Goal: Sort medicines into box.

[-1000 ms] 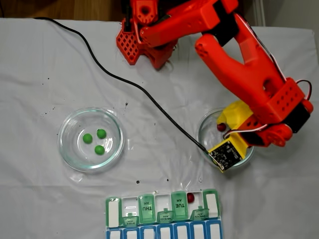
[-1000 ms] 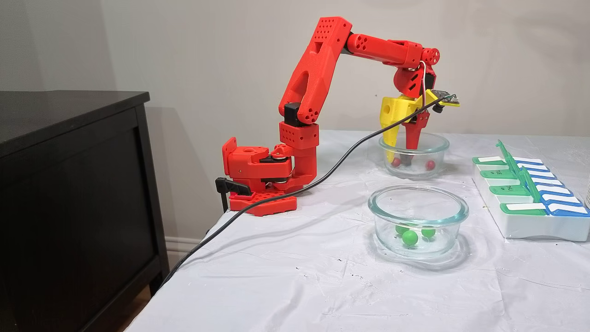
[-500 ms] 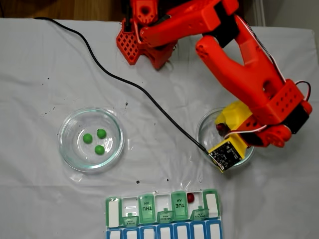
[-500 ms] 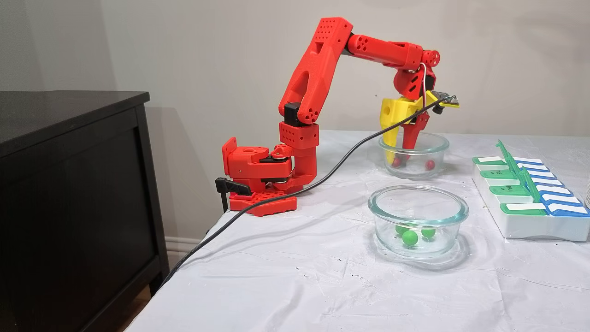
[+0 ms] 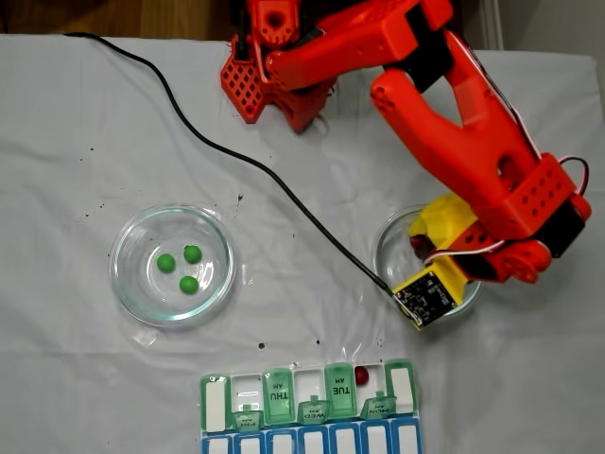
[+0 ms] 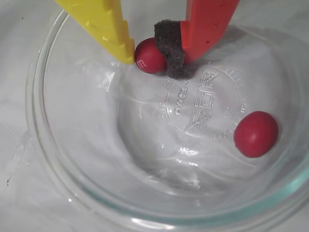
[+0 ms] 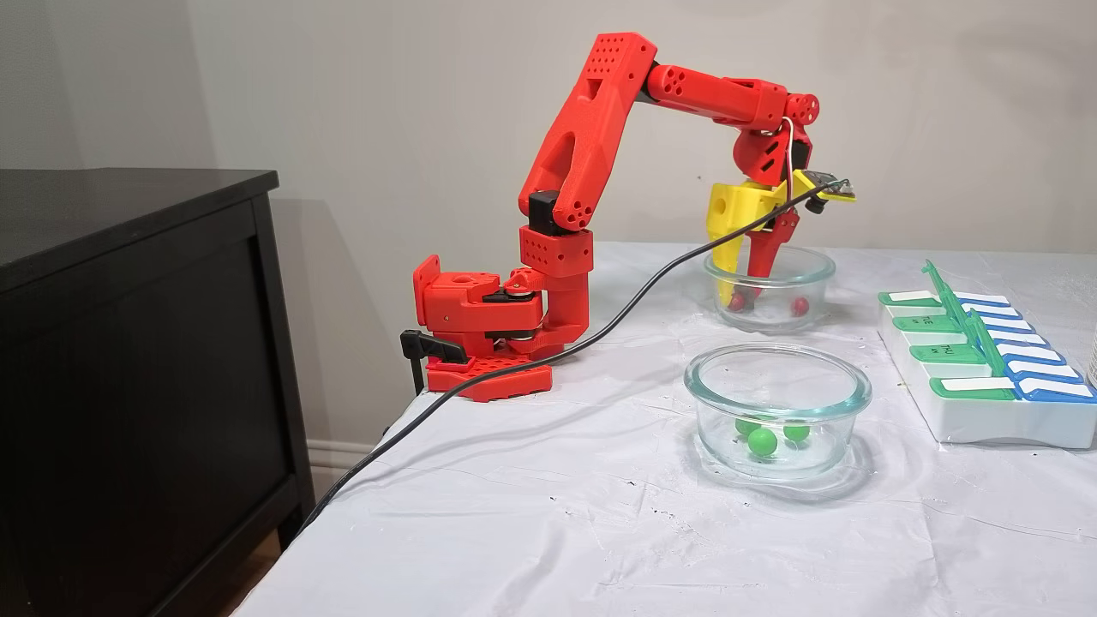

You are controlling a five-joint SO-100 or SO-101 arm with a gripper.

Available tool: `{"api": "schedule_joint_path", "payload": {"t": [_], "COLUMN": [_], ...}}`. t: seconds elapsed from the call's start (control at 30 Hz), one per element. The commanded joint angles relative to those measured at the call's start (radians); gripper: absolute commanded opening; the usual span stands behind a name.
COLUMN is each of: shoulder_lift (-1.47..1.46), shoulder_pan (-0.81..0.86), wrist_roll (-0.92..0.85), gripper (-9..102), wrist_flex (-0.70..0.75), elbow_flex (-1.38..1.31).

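Table [image 7: 531, 531]: covered in a white cloth, with a dark cabinet [image 7: 128, 360] standing beside it in a fixed view.

Arm [image 7: 591, 154]: red, base clamped at the table's far edge, reaching over and down into a glass dish. A black cable [image 5: 236, 161] runs across the cloth to the small circuit board at the wrist.

Box [image 5: 312, 411]: sits at the near edge in a fixed view, a row of green lidded compartments above a blue row. Several green lids stand open. One dark red ball [image 5: 361, 375] lies in an open compartment just right of the lid marked TUE.

Dish of green balls [image 5: 173, 265]: round clear glass, left of the arm's dish in a fixed view, well apart from it. Three green balls [image 5: 180, 269] lie near its centre, close together.

Dish of red balls [image 6: 43, 159]: round clear glass, gripper inside it.

Gripper [image 6: 153, 57]: one yellow finger [image 6: 108, 26] and one red finger [image 6: 205, 24] carrying a dark foam pad [image 6: 170, 48]. The fingers are closed narrow on a held red ball [image 6: 148, 56], yellow tip touching one side, foam pressed on the other, low at the dish floor.

Loose red ball [image 6: 256, 134]: lies on the dish floor, apart from the gripper.
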Motion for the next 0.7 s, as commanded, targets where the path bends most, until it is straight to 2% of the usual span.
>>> {"api": "schedule_joint_path", "payload": {"t": [0.0,0.37,0.53,0.67], "shoulder_lift": [0.173,0.354,0.453,0.584], "shoulder_pan": [0.025,0.196,0.238,0.261], "wrist_roll": [-0.023,-0.098,-0.155,-0.202], "gripper": [0,0,0,0], "wrist_flex": [-0.003,-0.003,0.005,-0.064], "elbow_flex": [-0.080,-0.242,-0.222,-0.087]}}
